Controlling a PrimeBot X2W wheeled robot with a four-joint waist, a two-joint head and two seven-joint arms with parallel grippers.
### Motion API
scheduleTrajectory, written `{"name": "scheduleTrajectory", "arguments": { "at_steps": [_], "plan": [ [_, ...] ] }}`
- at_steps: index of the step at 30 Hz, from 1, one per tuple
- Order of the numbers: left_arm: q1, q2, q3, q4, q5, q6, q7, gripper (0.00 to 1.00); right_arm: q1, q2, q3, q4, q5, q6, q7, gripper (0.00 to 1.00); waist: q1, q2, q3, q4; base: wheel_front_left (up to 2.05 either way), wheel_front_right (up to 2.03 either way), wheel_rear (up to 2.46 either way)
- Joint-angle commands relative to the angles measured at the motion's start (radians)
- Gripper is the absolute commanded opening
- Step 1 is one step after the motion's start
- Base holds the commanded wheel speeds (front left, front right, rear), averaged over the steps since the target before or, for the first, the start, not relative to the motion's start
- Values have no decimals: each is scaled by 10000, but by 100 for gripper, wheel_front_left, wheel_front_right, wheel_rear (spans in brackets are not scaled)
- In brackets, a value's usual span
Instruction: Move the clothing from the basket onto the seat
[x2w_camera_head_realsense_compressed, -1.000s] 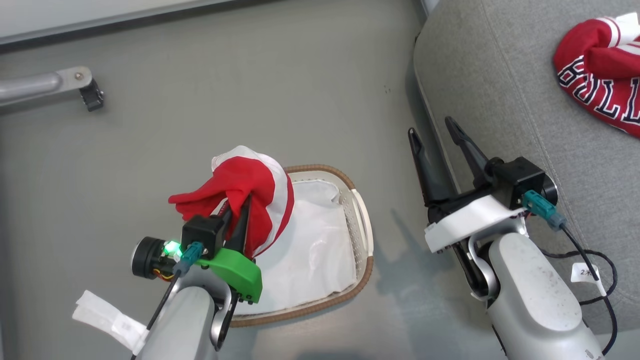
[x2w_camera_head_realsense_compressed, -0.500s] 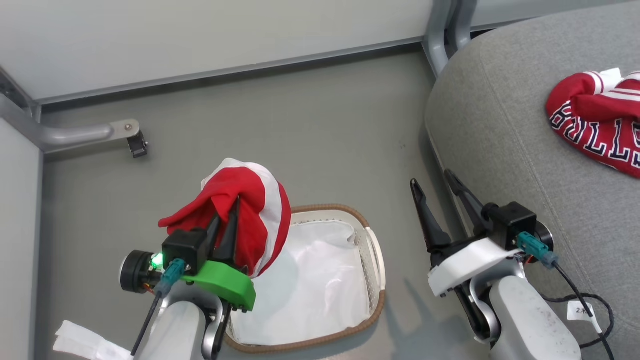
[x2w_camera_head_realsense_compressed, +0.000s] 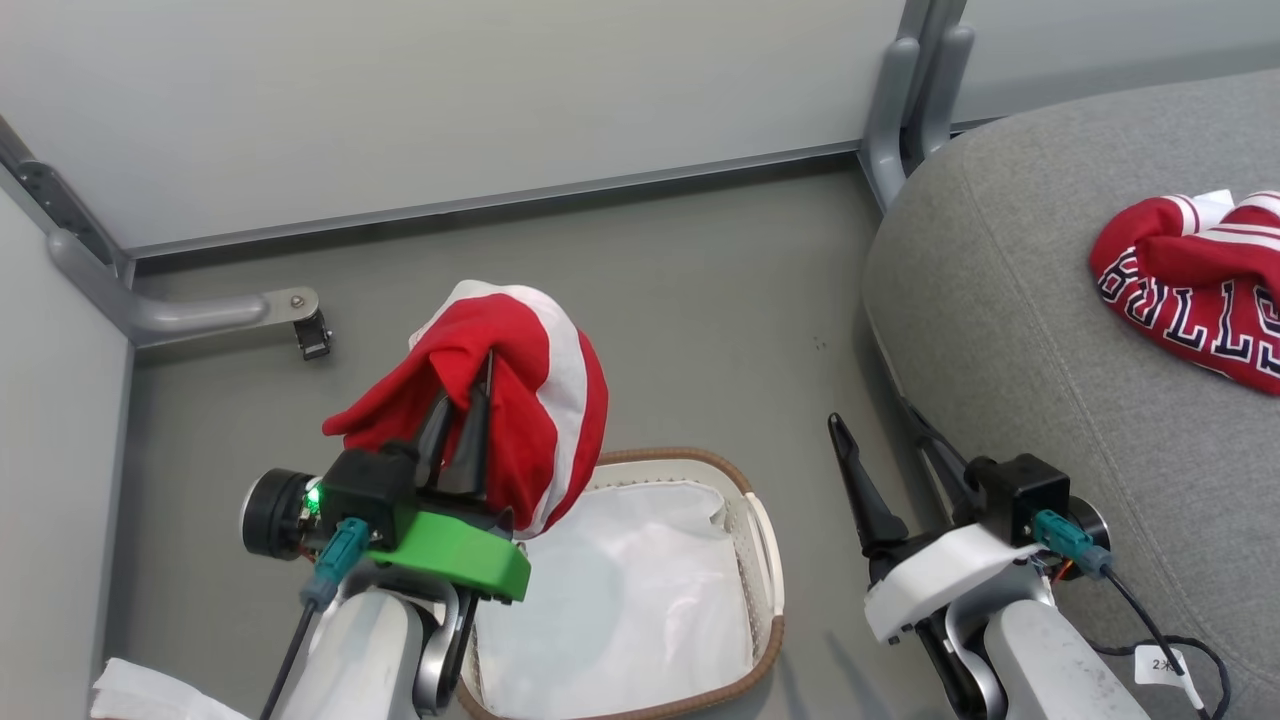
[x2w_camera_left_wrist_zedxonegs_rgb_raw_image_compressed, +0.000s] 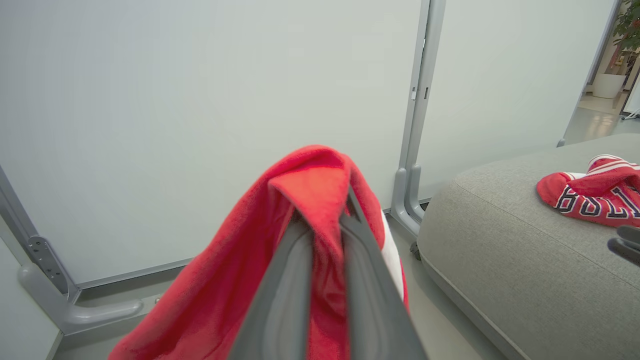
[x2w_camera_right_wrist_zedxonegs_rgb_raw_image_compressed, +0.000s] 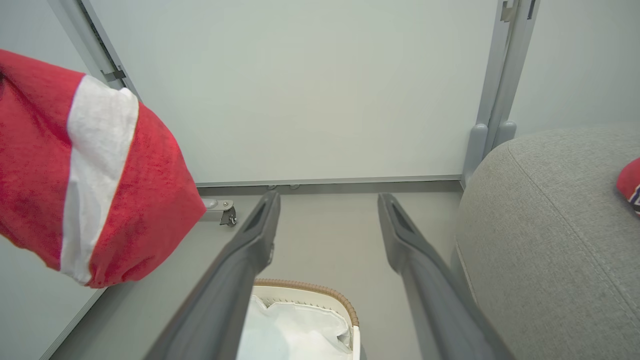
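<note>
**Already aloft: red garment in hand**

We judge it light, soft and limp. Our left gripper pinches a bunched fold, a sound hold, above the basket. Our right gripper gapes empty beside the seat, where the other garment lies. A second ago it hung lower, overlapping the basket.

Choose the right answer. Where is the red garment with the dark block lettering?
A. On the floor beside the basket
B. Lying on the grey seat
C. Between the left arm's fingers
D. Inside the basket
B: the lettered garment lies on the grey seat, while the left fingers are shut on the striped garment, held up outside the basket.
</note>
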Motion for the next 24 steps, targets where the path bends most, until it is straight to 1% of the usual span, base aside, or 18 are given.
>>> {"name": "scheduleTrajectory", "arguments": {
  "at_steps": [1, 5, 14, 17, 20, 24],
  "plan": [
    [-71, 17, -47, -188, -87, 12, -34, 0, 148, -49, -15, 29, 33, -14, -46, 100, 1, 0, -88, 42, 0, 0, 0],
    [-101, 19, -313, -555, -380, -89, -34, 0, 260, -49, -4, 71, 73, -14, -46, 100, 1, 0, -193, 54, 0, 0, 0],
    [-109, 20, -576, -836, -489, -15, -34, 0, 193, -46, 235, 32, 22, -14, -46, 100, 1, 0, -95, 80, 0, 0, 0],
    [-231, 20, -673, -971, -597, 14, -36, 0, -82, -50, 699, -36, -331, -14, -46, 100, 1, 0, 26, 153, 0, 0, 0],
    [-298, 20, -766, -1034, -677, 40, -36, 0, -348, -52, 1196, -52, -329, -14, -46, 100, 1, 0, 113, 220, 0, 0, 0],
    [-361, 20, -903, -1016, -800, 88, -34, 0, -919, -144, 2257, -103, -262, -14, -47, 100, 1, 0, 219, 340, 0, 0, 0]
  ]
}}
